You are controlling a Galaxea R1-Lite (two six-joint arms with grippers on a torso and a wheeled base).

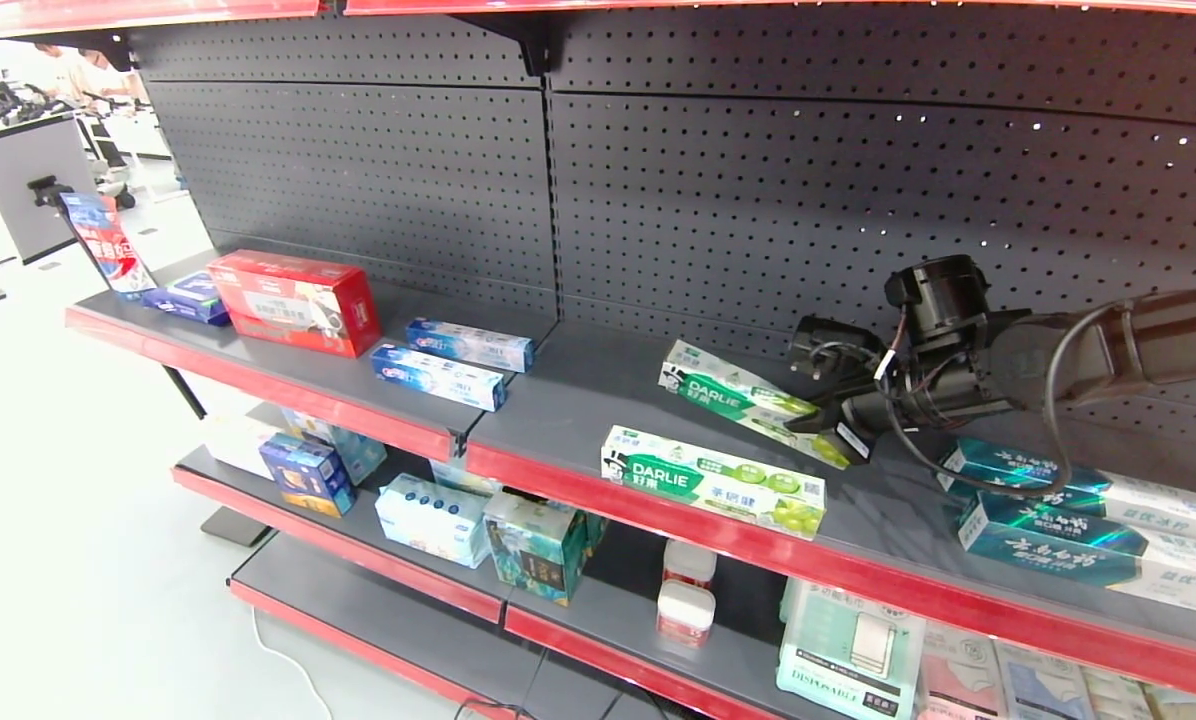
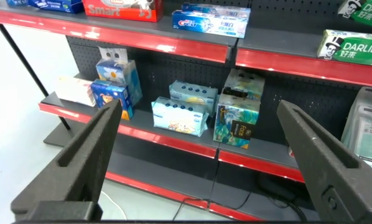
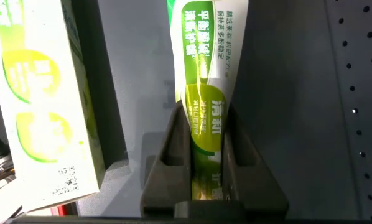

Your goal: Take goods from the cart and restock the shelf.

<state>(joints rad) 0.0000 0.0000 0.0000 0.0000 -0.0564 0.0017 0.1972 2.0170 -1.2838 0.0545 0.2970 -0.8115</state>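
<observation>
The right gripper (image 1: 846,438) is clamped narrow on one end of a green toothpaste box (image 1: 743,395), its 2 fingers (image 3: 167,155) pressing the box's long sides, as the right wrist view shows. The box lies toward the back of the shelf (image 1: 578,400), set askew to the red front edge. A second green box (image 1: 713,480) sits along that edge, near but apart.

The step in hand looks like placing. To do it well, I would swing the held end round until the box runs parallel to the front box, settle it flat on the shelf, then part the fingers only a little so they do not nudge its neighbour or the teal boxes (image 1: 1078,490) toward the shelf's right end.

The left gripper (image 2: 198,109) is spread wide and holds nothing, facing the lower shelves.

Whether the held box already rests on the shelf I cannot tell. Wrist and cables cover its gripped end in the head view, and its far end is cut off in the right wrist view.
</observation>
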